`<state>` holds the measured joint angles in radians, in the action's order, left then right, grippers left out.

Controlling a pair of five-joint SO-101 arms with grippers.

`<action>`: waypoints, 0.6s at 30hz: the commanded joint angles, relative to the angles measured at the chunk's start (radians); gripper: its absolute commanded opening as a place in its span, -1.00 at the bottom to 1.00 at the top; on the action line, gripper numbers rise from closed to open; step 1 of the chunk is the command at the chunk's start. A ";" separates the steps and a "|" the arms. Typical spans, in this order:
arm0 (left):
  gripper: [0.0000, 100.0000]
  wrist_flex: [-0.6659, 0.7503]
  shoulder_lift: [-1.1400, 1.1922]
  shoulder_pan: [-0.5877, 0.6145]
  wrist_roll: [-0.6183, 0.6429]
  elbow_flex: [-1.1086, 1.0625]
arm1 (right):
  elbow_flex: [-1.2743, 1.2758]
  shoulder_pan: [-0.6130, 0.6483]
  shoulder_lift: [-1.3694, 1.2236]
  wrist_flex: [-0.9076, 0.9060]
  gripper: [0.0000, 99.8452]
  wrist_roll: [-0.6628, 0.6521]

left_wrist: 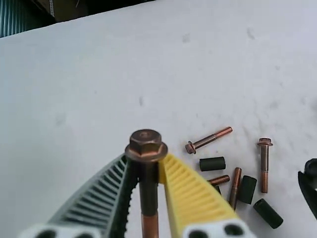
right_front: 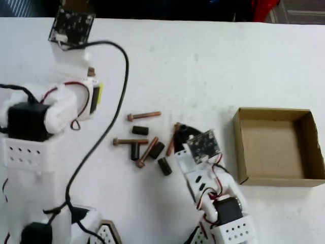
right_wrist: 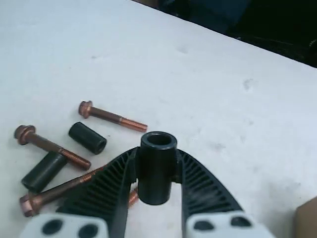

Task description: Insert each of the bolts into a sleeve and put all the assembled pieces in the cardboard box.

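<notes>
My left gripper is shut on a copper bolt that stands head-up between its grey and yellow fingers. In the high view this gripper is at the table's left, away from the pile. My right gripper is shut on an upright black sleeve, its bore facing up. From above it is at the right edge of the pile. Loose bolts and loose black sleeves lie mid-table. The cardboard box stands open to the right.
A black cable loops across the white table from the left arm toward the front edge, passing just left of the pile. A small circuit board sits at the far left. Bare table lies between the pile and the box.
</notes>
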<state>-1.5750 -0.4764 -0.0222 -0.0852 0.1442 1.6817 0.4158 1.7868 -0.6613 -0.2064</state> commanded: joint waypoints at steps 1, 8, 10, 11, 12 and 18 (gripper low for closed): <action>-0.96 0.189 -0.124 -0.010 -0.005 -0.187 | 0.009 0.081 0.012 0.031 -0.97 0.012; -0.96 0.480 -0.309 -0.038 -0.002 -0.523 | 0.009 0.153 0.012 0.120 -0.97 0.060; -0.96 0.546 -0.378 -0.073 -0.002 -0.606 | 0.009 0.153 0.012 0.139 -0.97 0.098; -0.96 0.582 -0.414 -0.094 0.002 -0.644 | 0.008 0.153 0.012 0.145 -0.97 0.103; -0.96 0.620 -0.450 -0.116 0.017 -0.678 | 0.008 0.154 0.012 0.153 -0.97 0.104; -0.96 0.783 -0.598 -0.171 0.187 -0.822 | 0.006 0.205 0.012 0.208 -0.97 0.127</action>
<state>-0.9030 -0.9751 -0.1557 0.0176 -0.6322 1.6817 0.5846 1.7868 -0.5002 -0.1066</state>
